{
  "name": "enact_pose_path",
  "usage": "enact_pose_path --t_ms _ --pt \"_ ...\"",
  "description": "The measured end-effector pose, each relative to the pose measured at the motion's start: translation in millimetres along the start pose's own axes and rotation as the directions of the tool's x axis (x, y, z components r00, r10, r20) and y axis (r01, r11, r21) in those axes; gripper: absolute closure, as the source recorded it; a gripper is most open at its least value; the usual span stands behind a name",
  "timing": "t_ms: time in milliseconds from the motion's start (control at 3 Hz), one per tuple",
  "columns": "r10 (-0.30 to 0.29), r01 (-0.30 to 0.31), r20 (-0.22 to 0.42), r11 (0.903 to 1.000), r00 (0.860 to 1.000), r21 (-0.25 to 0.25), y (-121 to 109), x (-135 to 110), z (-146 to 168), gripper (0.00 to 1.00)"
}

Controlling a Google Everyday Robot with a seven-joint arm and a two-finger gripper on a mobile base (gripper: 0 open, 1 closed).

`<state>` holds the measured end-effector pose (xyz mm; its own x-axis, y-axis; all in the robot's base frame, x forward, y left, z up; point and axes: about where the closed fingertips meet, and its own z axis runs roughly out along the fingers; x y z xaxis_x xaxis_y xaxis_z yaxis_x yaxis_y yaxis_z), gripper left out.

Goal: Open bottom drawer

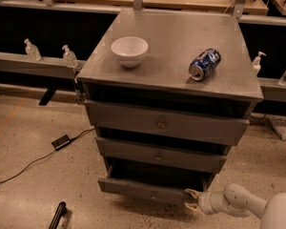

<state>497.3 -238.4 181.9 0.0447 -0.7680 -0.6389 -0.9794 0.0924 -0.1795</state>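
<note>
While the grey wooden cabinet [171,87] stands on the speckled floor [43,185], its bottom drawer [143,190], the lowest of three with a flat grey front and a small round knob [154,194], sits pulled partway out, so a dark gap shows above its front. The middle drawer [157,155] and the taller top drawer [162,124] also stand slightly forward of the frame. At the right end of the bottom drawer's front is the pale two-finger gripper [190,199], reaching in from the lower right on a rounded white arm [238,204]; its fingertips [189,192] are spread with a visible gap between them, right against the drawer's corner, though whether they touch it cannot be told. On the cabinet's flat grey top, a white round bowl [129,50] stands upright on the left, and a blue drinks can [204,64] lies on its side, well apart on the right. A black power adapter [61,141] with its cable lies on the floor to the left.
</note>
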Motion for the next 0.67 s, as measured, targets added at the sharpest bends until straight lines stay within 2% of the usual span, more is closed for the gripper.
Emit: enact_pose_path --t_ms 667 --pt "0.0 0.0 0.0 1.0 1.0 0.0 0.0 -0.1 0.0 0.1"
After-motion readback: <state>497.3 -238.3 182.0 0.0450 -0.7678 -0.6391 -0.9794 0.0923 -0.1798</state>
